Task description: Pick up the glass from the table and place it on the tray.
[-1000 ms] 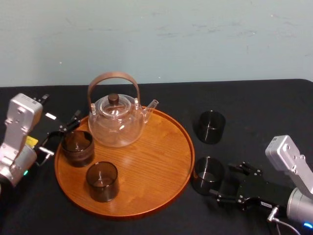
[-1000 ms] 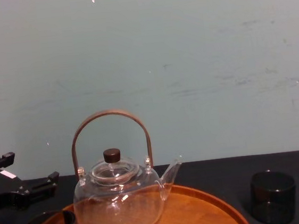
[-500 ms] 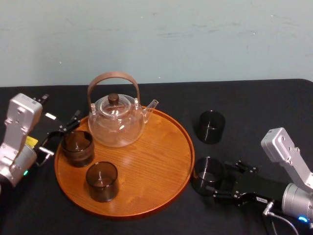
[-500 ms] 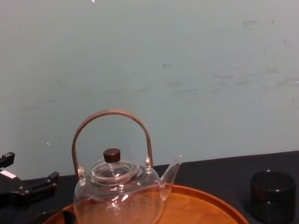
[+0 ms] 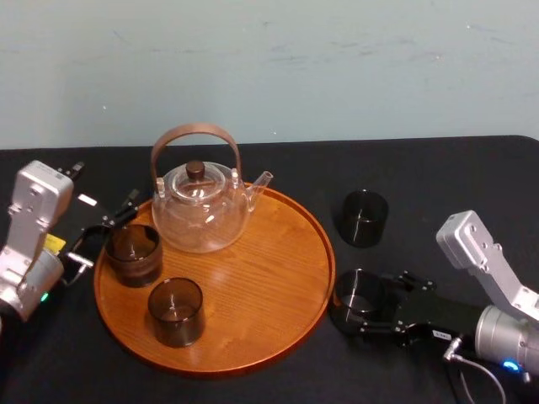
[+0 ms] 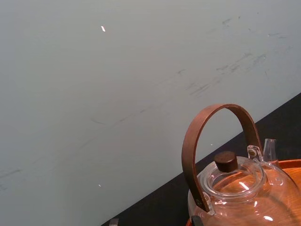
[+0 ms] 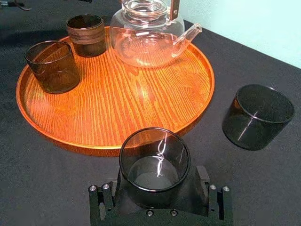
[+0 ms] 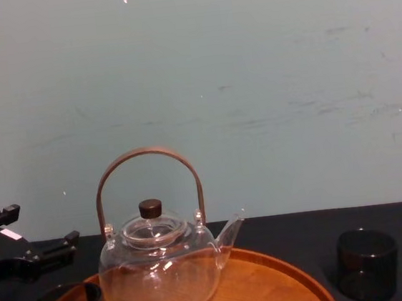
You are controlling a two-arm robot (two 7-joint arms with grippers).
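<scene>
Glass (image 7: 154, 157): a short, smoky-dark tumbler, empty and upright on the black table (image 5: 421, 177). It stands between the jaws of the right gripper (image 7: 157, 186), which are spread to either side of its base, not clamped. Just past the claw's tips lies the round orange-brown tray (image 7: 117, 106), beside the glass. The left gripper (image 5: 108, 229) sits spread at the tray's far edge.

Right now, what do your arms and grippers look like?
Both arms end in boxy silver-grey wrist housings with black grippers. The left gripper carries a small white label, with a yellow sticker and green light behind it. The right gripper has a thin grey cable and a blue light behind it.
</scene>
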